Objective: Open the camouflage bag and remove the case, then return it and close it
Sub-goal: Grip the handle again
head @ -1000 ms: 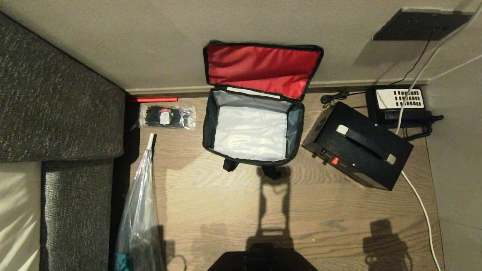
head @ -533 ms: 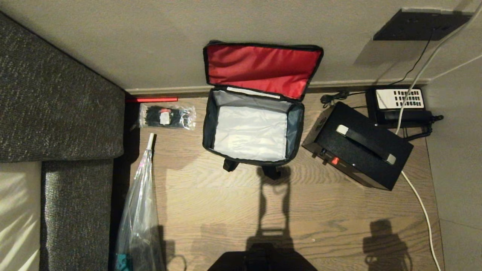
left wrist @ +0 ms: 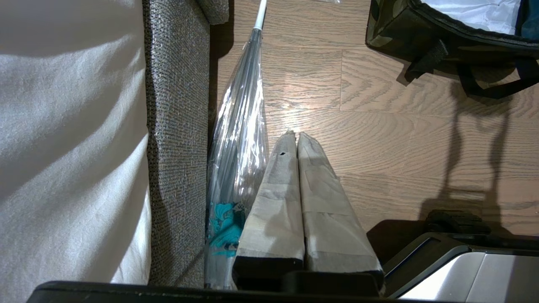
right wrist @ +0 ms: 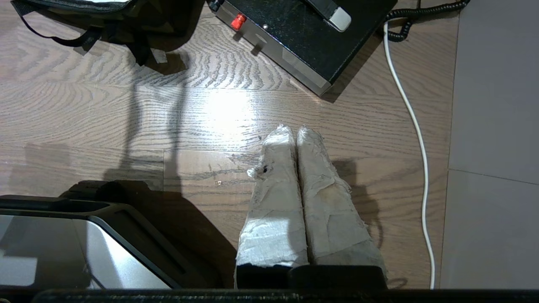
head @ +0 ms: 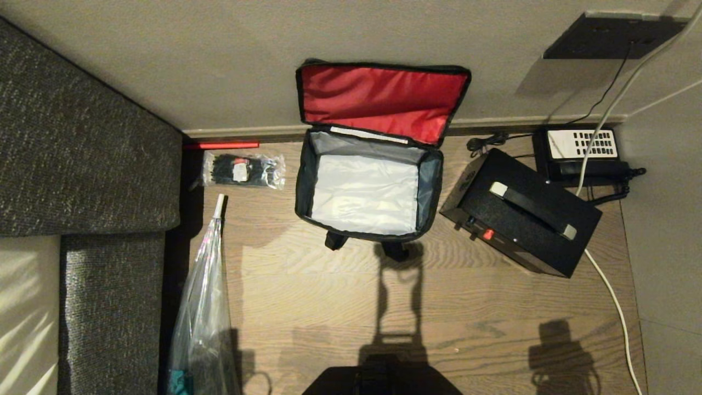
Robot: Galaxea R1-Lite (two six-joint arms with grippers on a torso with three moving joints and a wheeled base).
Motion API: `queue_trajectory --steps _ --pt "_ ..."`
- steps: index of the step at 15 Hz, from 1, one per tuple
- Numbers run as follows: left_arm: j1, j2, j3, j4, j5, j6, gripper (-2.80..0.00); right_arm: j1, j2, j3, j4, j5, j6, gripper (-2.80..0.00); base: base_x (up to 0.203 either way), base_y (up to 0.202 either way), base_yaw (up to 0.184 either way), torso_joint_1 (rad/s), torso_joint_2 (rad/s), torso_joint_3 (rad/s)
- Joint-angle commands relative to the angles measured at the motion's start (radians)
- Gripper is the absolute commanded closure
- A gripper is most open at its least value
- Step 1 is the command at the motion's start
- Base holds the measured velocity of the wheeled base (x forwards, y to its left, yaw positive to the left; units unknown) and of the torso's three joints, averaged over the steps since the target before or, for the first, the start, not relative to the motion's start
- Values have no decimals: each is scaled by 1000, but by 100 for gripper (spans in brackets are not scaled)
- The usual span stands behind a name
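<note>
Both pincers clear: case (right wrist: 303,33) well ahead of right pincer (right wrist: 296,130).

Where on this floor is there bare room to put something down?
The widest free patch is the wood in front of the bag, between the umbrella and the white cable. It is crowded at the wall: the packet, bag, case and telephone leave only narrow gaps.
</note>
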Motion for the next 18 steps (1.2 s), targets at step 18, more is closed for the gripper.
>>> queue_trajectory --steps 18 --pt "0 -2 3 0 0 0 0 0 0 0 0 1 -1 0 0 0 0 0 0 0"
